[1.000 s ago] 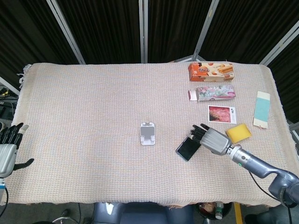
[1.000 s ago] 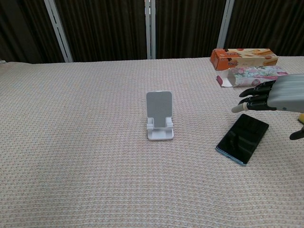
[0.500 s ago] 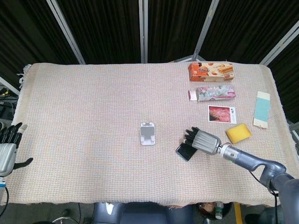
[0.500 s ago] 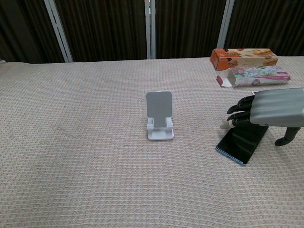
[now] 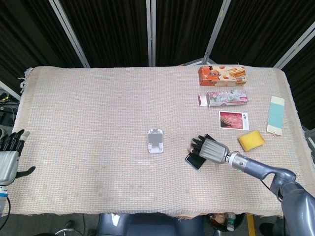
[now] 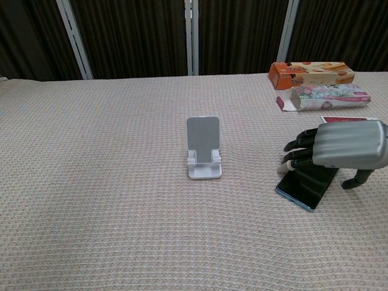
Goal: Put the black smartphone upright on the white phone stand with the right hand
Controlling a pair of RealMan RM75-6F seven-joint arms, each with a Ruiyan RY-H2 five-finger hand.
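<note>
Over the black smartphone (image 6: 305, 184), right of the white phone stand (image 6: 204, 149), the right hand (image 6: 341, 148) sits palm down with fingers curled forward and thumb dropped beside the phone's right edge; actual contact cannot be made out, and nothing is lifted. Its palm hides the phone's upper half. Glossy and dark, the phone lies flat and askew on the woven cloth (image 5: 98, 113). At the table's near-left edge, the left hand (image 5: 9, 158) hovers, fingers apart, empty.

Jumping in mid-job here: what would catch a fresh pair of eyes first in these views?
Most striking is the right hand, palm down with fingers curled over the black smartphone, which lies flat on the cloth right of centre. The white phone stand sits unoccupied mid-table, and the left hand waits off the table's left edge.
</note>
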